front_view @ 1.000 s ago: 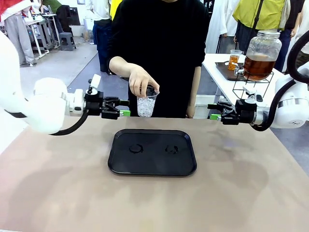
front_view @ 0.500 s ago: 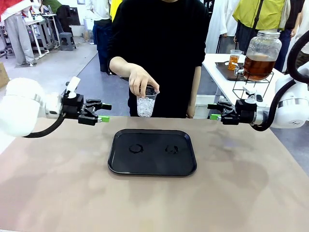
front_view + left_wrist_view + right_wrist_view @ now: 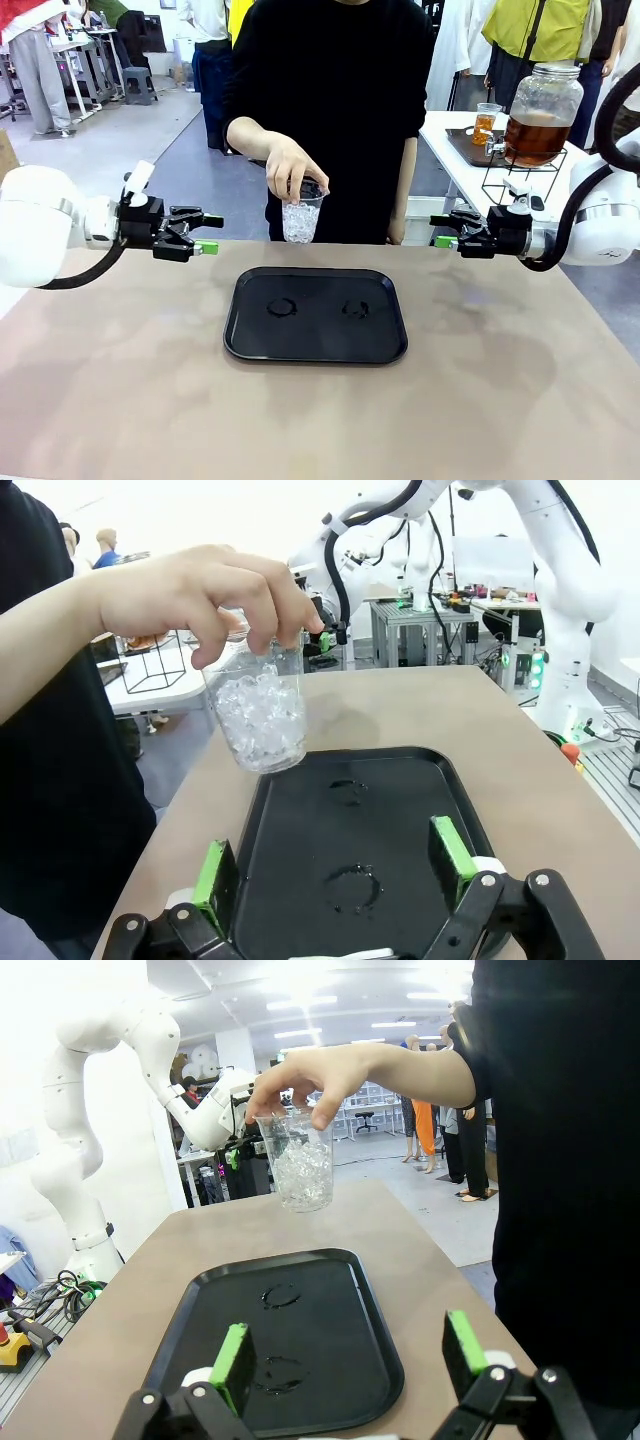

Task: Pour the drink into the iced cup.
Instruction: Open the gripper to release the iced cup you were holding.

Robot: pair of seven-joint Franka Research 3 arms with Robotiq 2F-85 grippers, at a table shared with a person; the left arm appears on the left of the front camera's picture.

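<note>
While the person's hand [image 3: 290, 168] holds the iced cup [image 3: 301, 218] by its rim above the far edge of the black tray [image 3: 315, 315], the left tool [image 3: 205, 233] has drawn back from right beside the cup toward the bench's [image 3: 300, 420] left side, and now hangs near it but clearly apart, its green-padded fingers spread with nothing between them. The right tool [image 3: 443, 231] has stayed put over the bench's right side, likewise spread and empty. The cup has hardly moved; it is off the tray, full of ice and with no liquid visible. The drink [image 3: 535, 138] sits in a glass jar on a side table behind the right arm. Pouring has probably not begun; the retreat likely gives the person room to set the cup down.
</note>
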